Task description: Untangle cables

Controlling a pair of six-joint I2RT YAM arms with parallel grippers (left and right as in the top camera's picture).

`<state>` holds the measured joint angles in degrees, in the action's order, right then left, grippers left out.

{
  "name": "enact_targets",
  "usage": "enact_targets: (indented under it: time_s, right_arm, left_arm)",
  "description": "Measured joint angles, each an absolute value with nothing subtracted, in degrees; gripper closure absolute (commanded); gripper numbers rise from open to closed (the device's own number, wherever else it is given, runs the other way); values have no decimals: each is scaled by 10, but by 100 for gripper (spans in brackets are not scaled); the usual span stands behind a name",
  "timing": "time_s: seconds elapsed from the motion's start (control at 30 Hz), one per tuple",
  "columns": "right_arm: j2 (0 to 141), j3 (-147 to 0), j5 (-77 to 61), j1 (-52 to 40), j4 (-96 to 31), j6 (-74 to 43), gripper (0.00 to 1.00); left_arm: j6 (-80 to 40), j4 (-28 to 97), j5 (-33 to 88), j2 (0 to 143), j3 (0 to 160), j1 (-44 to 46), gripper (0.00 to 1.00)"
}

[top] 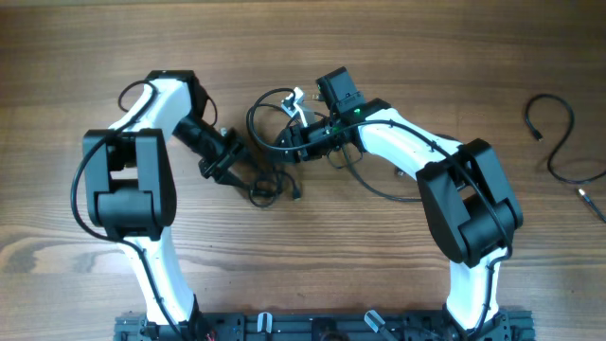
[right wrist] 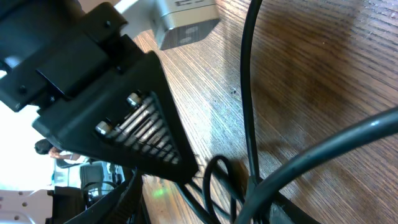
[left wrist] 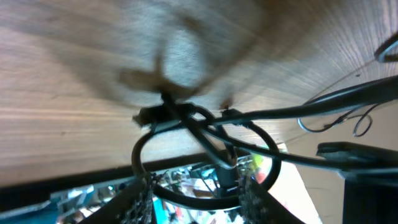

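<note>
A tangled bunch of cables [top: 262, 192] is found on the wooden table [top: 379, 275], about midway between its left and right edges and somewhat toward the far edge. The bunch is made up of thin black cords in overlapping loops, and a white connector [top: 297, 98] is seen at its far side. A further single cable [top: 571, 125] is laid in an open curl close to the right edge of the table, well apart from the bunch. The left tool [top: 225, 170] is placed at the left side of the bunch, just beside the cords. In the left wrist view its fingers [left wrist: 140, 199] are seen parted to a moderate gap. A round loop of cord [left wrist: 180, 115] is seen spanning that gap, knotted at its upper left where several strands cross; the loop is not clamped between the fingers. The right tool [top: 292, 140] is set low over the far right part of the bunch, beside the white connector. In the right wrist view one ribbed finger [right wrist: 134, 130] is shown above the wood with cords running close by, and the white connector [right wrist: 186, 18] is seen just beyond it. The opposite finger is not clearly shown, but this tool is partly opened and no cord is held.
</note>
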<state>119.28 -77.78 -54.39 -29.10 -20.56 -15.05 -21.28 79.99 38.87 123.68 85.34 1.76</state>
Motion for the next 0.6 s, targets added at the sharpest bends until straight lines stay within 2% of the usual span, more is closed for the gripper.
enact_targets:
  time_s: [0.4, 0.6]
  right_arm:
    - [1193, -778, -544, -289, -206, -150, 44]
    - [1193, -778, -541, -288, -206, -150, 44]
  left_arm:
    - [-261, 756, 386, 1237, 853, 59, 62]
    - [-269, 776, 381, 1237, 853, 77, 79]
